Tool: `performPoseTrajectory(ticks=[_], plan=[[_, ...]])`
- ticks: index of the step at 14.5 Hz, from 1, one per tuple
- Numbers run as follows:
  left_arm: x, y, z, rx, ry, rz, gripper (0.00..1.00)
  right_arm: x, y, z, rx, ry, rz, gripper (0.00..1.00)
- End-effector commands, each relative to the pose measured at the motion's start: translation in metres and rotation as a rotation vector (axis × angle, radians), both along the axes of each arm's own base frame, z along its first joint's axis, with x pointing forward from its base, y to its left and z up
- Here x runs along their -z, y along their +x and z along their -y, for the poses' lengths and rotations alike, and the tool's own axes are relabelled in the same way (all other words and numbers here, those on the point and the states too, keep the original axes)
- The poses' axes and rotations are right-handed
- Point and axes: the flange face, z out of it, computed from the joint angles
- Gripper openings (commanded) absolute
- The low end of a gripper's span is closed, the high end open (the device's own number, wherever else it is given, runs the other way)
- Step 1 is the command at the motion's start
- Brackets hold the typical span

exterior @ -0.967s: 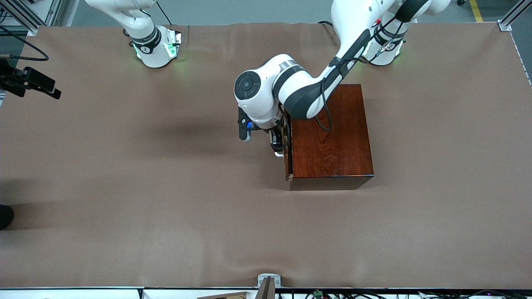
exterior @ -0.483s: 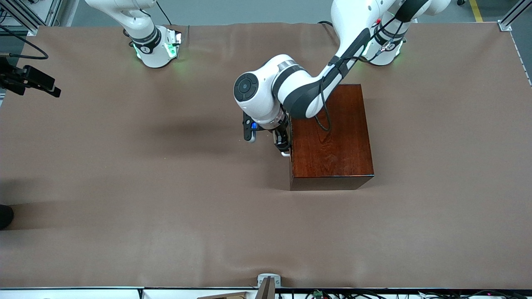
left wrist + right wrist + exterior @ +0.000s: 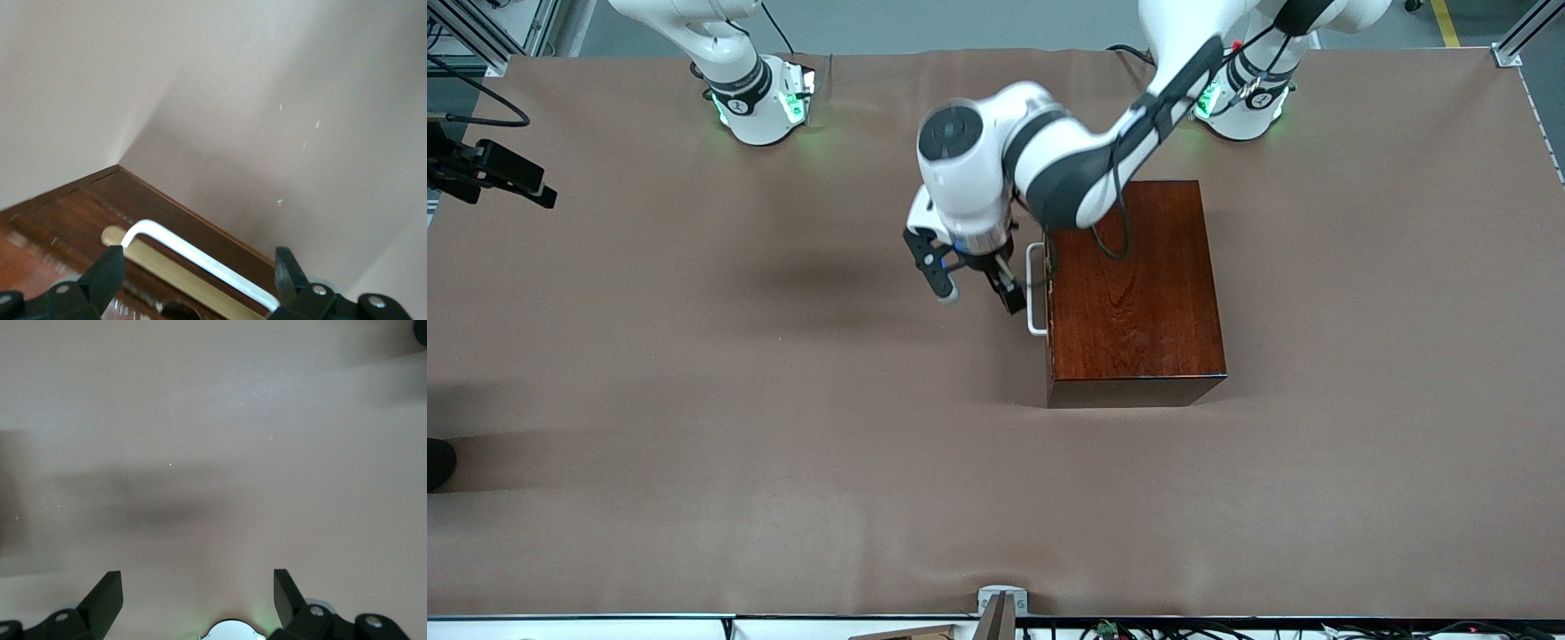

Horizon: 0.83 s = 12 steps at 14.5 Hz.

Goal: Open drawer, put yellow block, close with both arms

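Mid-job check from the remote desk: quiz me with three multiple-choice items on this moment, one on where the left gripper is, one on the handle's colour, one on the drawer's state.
1. Where is the left gripper?
A. Beside the drawer's handle, in front of the wooden box
B. Resting on top of the box
C. Over its own base

2. What colour is the handle?
A. Black
B. White
C. Yellow

3. What state is the drawer in?
A. Pulled fully out
B. Lifted off the table
C. Pushed in, front flush with the box

Answers:
1 A: the front view shows the open fingers just off the handle, not gripping it.
2 B: the left wrist view shows a white bar across the dark reddish front.
3 C: no pale tray shows past the box's edge.
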Motion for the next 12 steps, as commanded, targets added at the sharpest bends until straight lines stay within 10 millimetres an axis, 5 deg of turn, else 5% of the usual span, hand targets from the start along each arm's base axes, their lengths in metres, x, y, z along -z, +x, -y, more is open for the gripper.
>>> performPoseTrajectory(ticks=[1,4,7,9,12], plan=[[-0.075,-0.004,-0.031,-0.136,-0.048,0.017,1.00,-0.009,-0.007,0.003,0.016,-0.009,0.008,1.00],[-0.138,0.028,-0.121,-0.294,-0.017,-0.016,1.00,-0.009,-0.007,0.003,0.015,-0.009,0.006,1.00],[-0.194,0.056,-0.236,-0.489,-0.005,-0.027,1.00,-0.009,-0.007,0.003,0.015,-0.009,0.008,1.00],[-0.219,0.066,-0.291,-0.584,-0.003,-0.008,1.00,-0.009,-0.007,0.003,0.016,-0.009,0.008,1.00],[-0.229,0.081,-0.377,-0.750,-0.032,-0.075,1.00,-0.009,-0.007,0.004,0.018,-0.009,0.008,1.00]])
